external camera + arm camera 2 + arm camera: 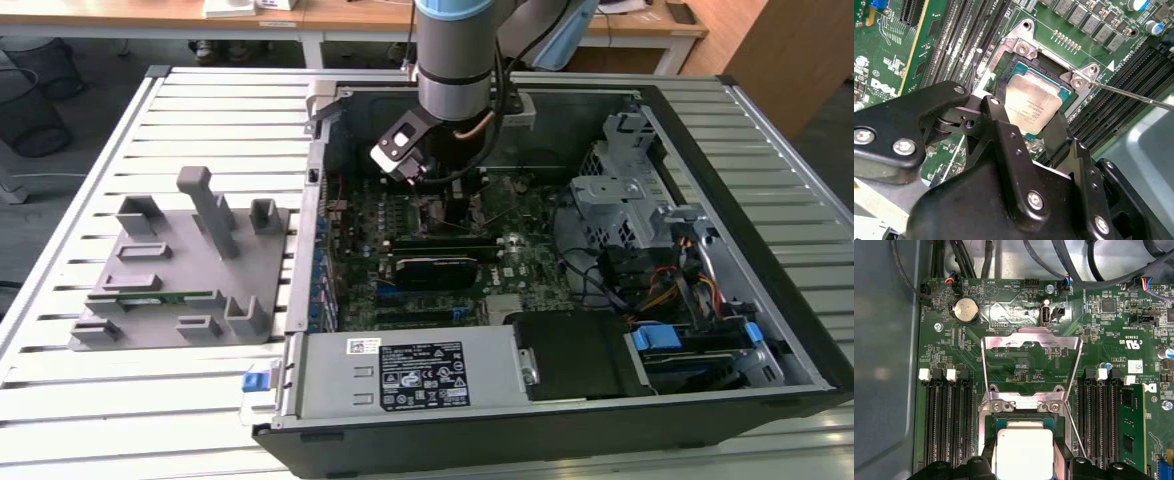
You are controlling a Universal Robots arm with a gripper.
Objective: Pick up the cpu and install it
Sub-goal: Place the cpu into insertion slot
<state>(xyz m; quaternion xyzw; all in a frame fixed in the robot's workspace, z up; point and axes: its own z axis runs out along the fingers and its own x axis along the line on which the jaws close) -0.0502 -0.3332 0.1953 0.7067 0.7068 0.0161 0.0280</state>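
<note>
My black two-fingered pincer (1024,112) reaches into an open black computer case (561,432), carried by the grey and blue cylindrical arm (461,60). The fingers (999,112) are drawn in narrow against two opposite edges of the small flat square cpu with the silvery-white metal top (1035,100), one on each side, so that I hold it. The cpu lies level between the fingertips, directly over the black square socket with its metal frame (1021,64) on the green motherboard (1019,315). It appears to sit within the socket's recess, though contact with the socket floor cannot be judged.

Just beyond the fingertips, the hinged silver metal load plate (1031,341) lies swung back, clear of the socket. A thin straight steel lever wire (1134,95) runs outward from one corner of the socket frame. Rows of long black memory slots (946,425) flank the pincer on both sides. A long thin green memory stick (1130,430) stands in a slot past one of these rows. Farther ahead of the pincer, past the load plate, sits a round silver coin battery (965,309).

Well away from the pincer, outside the case on the exterior view's left, a grey moulded plastic fixture (160,300) rests on the slatted pale metal table (214,120).
</note>
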